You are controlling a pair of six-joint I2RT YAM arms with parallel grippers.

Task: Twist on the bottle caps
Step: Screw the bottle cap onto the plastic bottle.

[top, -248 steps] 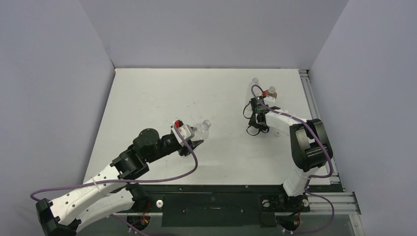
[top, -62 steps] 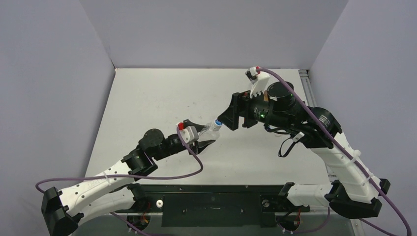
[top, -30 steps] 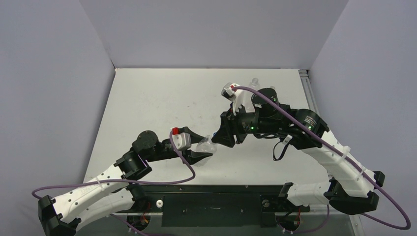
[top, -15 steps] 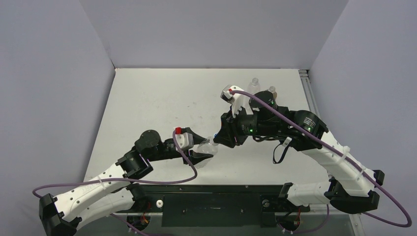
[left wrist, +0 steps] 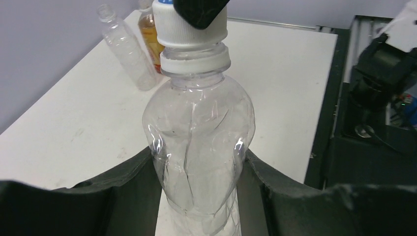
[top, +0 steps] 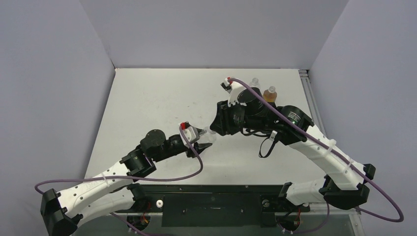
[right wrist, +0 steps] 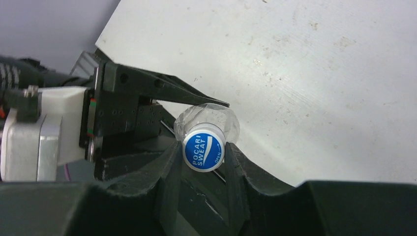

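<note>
Right gripper (top: 214, 130), just closed on the blue cap (right wrist: 204, 152) atop the bottle (left wrist: 199, 142) held in the left gripper (top: 204, 143), can begin twisting.

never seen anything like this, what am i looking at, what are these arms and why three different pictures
These are two robot arms bolted to the near edge of a white table, each ending in a two-finger gripper. The wide picture comes from a fixed camera above and behind the arms. The other two come from small cameras on the wrists, so each shows its own black fingers. The left gripper is closed around a clear bottle, with the neck pointing toward the other arm. The right gripper pinches the blue-and-white cap that sits on that bottle's neck. At the far side of the table stand a second clear bottle, its neck open, and an amber bottle.
</note>
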